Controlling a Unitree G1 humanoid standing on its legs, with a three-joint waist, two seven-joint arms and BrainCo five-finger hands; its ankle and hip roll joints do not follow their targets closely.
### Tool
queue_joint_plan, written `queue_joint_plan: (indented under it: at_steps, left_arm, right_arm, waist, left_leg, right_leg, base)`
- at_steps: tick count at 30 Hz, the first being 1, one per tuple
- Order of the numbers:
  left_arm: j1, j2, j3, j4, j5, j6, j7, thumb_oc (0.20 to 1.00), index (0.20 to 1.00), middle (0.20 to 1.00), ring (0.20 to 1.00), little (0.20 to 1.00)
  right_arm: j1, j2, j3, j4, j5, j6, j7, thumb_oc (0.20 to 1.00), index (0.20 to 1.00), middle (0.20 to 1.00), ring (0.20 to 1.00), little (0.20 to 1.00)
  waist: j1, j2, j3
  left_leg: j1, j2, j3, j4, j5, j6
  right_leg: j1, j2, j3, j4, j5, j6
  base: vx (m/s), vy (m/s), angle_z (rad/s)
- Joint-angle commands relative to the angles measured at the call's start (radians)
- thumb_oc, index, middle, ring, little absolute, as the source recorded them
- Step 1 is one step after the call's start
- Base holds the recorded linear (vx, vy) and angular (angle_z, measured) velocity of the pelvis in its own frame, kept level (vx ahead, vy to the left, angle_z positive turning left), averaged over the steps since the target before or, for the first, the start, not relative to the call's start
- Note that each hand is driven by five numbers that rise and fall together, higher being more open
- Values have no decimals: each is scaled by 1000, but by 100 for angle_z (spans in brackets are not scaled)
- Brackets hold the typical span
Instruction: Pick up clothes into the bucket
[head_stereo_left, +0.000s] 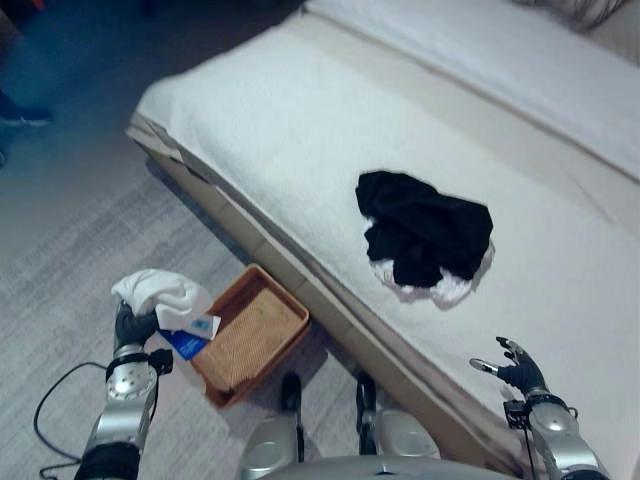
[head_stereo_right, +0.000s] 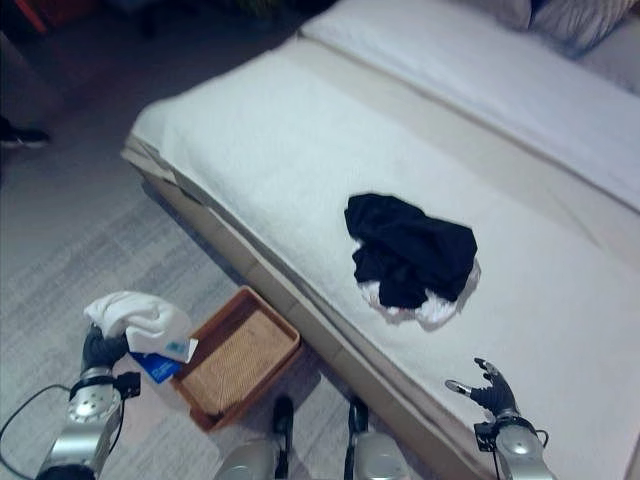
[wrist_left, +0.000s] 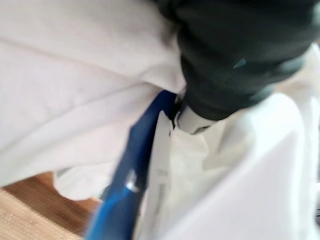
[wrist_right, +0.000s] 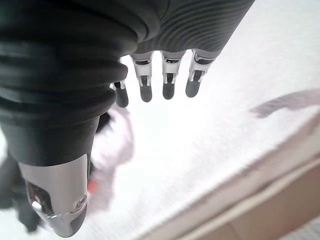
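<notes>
Left eye view: left hand (head_stereo_left: 133, 325) clamped on white cloth (head_stereo_left: 160, 293) beside basket (head_stereo_left: 250, 335); right hand (head_stereo_left: 518, 372) fingers apart, empty; black garment (head_stereo_left: 425, 228) on bed (head_stereo_left: 290, 130) looks limp, light — pinch a bunched fold.

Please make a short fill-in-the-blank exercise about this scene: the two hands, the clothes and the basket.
1. The left hand holds a bundle of white cloth above the ____, beside the brown basket.
2. The black garment lies on the ____.
3. The right hand hangs over the bed with its fingers ____.
4. The basket stands on the floor, against the side of the ____.

Missing words: floor; bed; open; bed
</notes>
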Motion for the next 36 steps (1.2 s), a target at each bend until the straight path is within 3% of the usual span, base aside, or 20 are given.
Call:
queue_joint_plan:
  at_steps: [1, 6, 11, 12, 17, 19, 21, 22, 29, 36]
  left_arm:
    - [-70, 90, 0, 73, 29, -39, 74, 200, 200, 200, 200, 200]
    - [-162, 161, -45, 122, 37, -24, 128, 200, 200, 200, 200, 200]
    - [-208, 217, -61, 126, 55, -7, 145, 200, 200, 200, 200, 200]
    - [-258, 268, -86, 186, 69, 1, 144, 200, 200, 200, 200, 200]
    - [-343, 327, -130, 219, 71, 19, 147, 200, 200, 200, 200, 200]
    - [-365, 348, -143, 218, 75, 28, 138, 1000, 1000, 1000, 1000, 1000]
    - [-413, 366, -183, 268, 80, 44, 122, 1000, 1000, 1000, 1000, 1000]
    - [-398, 369, -175, 195, 76, 49, 121, 1000, 1000, 1000, 1000, 1000]
    - [-386, 362, -161, 181, 94, 57, 132, 1000, 1000, 1000, 1000, 1000]
    - [-394, 335, -182, 189, 175, 85, 135, 1000, 1000, 1000, 1000, 1000]
  right_arm:
    - [2, -36, 78, -44, -15, -52, -13, 1000, 1000, 1000, 1000, 1000]
    - [-33, -45, 122, -54, 14, -70, -48, 1000, 1000, 1000, 1000, 1000]
    - [-51, -54, 134, -71, 37, -75, -62, 1000, 1000, 1000, 1000, 1000]
    - [-62, -61, 143, -73, 50, -79, -70, 1000, 1000, 1000, 1000, 1000]
    - [-78, -71, 151, -81, 74, -86, -89, 1000, 1000, 1000, 1000, 1000]
    - [-82, -72, 158, -88, 82, -84, -95, 1000, 1000, 1000, 1000, 1000]
    - [-105, -74, 169, -88, 93, -80, -101, 1000, 1000, 1000, 1000, 1000]
    - [-102, -72, 168, -106, 100, -77, -104, 1000, 1000, 1000, 1000, 1000]
    - [-146, -70, 167, -167, 107, -87, -127, 1000, 1000, 1000, 1000, 1000]
    - [-233, -110, 108, -353, 56, -137, -220, 1000, 1000, 1000, 1000, 1000]
  waist:
    - [-28, -49, 13]
    - [-41, -76, 106]
    - [-45, -97, 140]
    - [-51, -105, 162]
    - [-61, -116, 172]
    - [-63, -119, 172]
    - [-66, -125, 172]
    - [-62, -125, 172]
    - [-60, -128, 172]
    - [-60, -104, 172]
  left_leg:
    - [-121, -16, -12, 197, -87, 23]
    - [-276, -8, -5, 330, -108, 21]
    - [-364, 3, -7, 365, -105, 18]
    - [-399, 5, -12, 378, -102, 16]
    - [-479, 8, -19, 386, -93, 12]
    - [-507, 12, -21, 388, -88, 11]
    - [-521, 16, -21, 384, -85, 12]
    - [-528, 19, -23, 376, -82, 10]
    - [-519, 23, -16, 341, -79, 8]
    - [-501, 16, -12, 318, -80, 10]
  right_leg:
    - [-102, -59, 39, 143, -13, 37]
    - [-238, -49, 58, 213, -10, 30]
    - [-321, -40, 59, 227, -1, 32]
    - [-351, -41, 56, 233, 4, 33]
    - [-421, -40, 47, 235, 13, 37]
    - [-449, -39, 41, 231, 23, 39]
    - [-461, -37, 40, 219, 33, 44]
    - [-466, -35, 36, 204, 40, 47]
    - [-464, -31, 35, 160, 54, 51]
    - [-454, -36, 41, 156, 44, 49]
  base:
    - [-98, 18, -12]
    - [-109, 5, -3]
    - [-90, -12, -11]
    - [-41, -6, -4]
    - [-47, -1, 5]
    - [-10, -6, 6]
    - [1, 1, 2]
    - [0, 0, 0]
    - [5, 3, -1]
    - [13, 23, -3]
